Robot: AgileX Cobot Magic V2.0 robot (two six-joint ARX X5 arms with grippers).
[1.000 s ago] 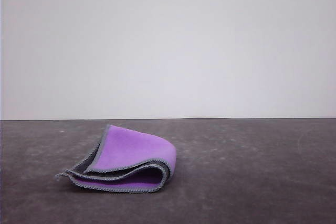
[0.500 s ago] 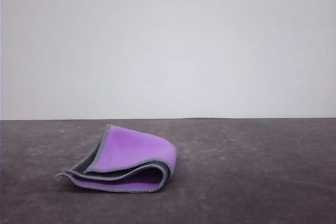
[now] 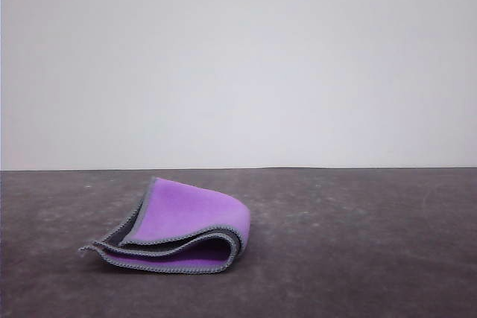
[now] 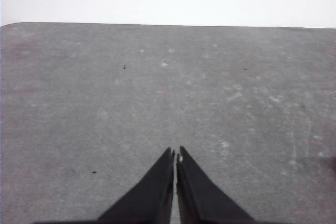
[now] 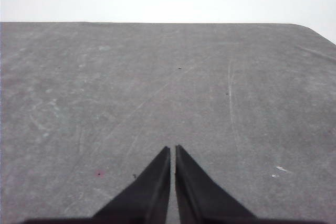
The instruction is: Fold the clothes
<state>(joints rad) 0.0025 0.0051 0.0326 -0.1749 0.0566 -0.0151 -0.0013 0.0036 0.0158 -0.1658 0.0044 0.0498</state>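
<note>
A: Where is the cloth (image 3: 182, 225) now?

B: It lies on the table (image 3: 358, 243), folded over itself, purple side out, with the grey stitched edges stacked at the front. The upper layer bulges and does not lie flat. No claw touches it.

A: And the claws?

B: The left claw (image 4: 175, 155) has its tips pressed together over bare table, holding nothing. The right claw (image 5: 172, 149) is the same: tips together, empty.

A: What could go wrong?

B: I think the fold may spring open, because the soft loop is not pressed down. Also a claw with tips together, if it comes to the cloth, would push it and spoil the stacked edges.

A: What do the views add to each other?

B: The front view gives the cloth and its shape. The wrist views give the claws and the scratched table ahead of their tips, so how far the cloth is from either claw I cannot tell.
</note>
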